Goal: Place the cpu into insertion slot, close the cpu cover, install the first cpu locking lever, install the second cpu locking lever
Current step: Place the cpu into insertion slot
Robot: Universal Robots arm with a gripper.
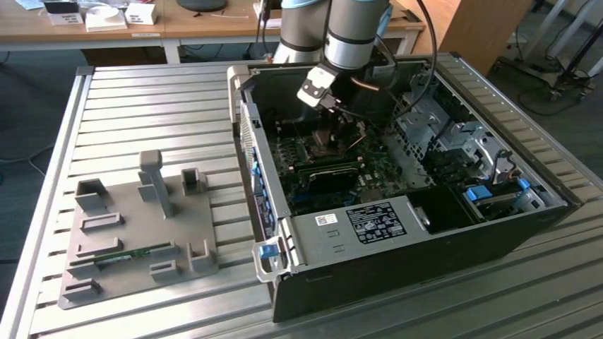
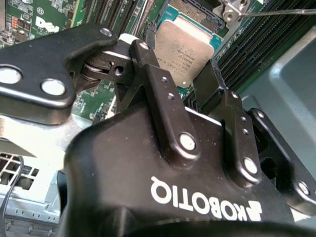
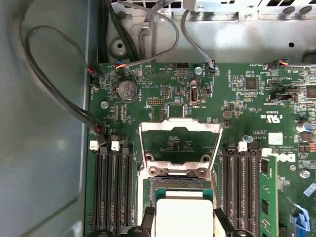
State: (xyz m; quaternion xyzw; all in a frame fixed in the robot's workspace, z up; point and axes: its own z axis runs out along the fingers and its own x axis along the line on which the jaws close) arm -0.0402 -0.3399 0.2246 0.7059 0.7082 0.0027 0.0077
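In both wrist views the cpu [image 2: 183, 49] [image 3: 181, 215], a flat square chip with a silver-grey top, sits between my two black fingers. My gripper [image 2: 180, 64] [image 3: 182, 224] is shut on its opposite edges. It hangs low over the insertion slot [image 3: 177, 185] [image 2: 195, 12], whose dark frame shows just beyond the chip on the green motherboard [image 3: 247, 98]. The cpu cover [image 3: 180, 129] stands swung open behind the slot. In the exterior view my gripper [image 1: 332, 141] reaches down into the open black computer case [image 1: 396, 275]. A thin locking lever [image 2: 279, 12] stretches out beside the slot.
Rows of black memory slots [image 3: 111, 192] [image 3: 242, 187] flank the socket on both sides, one holding a green module [image 3: 269, 197]. Cables [image 3: 59, 94] run along the case wall. A grey fixture plate [image 1: 141, 233] lies on the slatted table at the exterior view's left.
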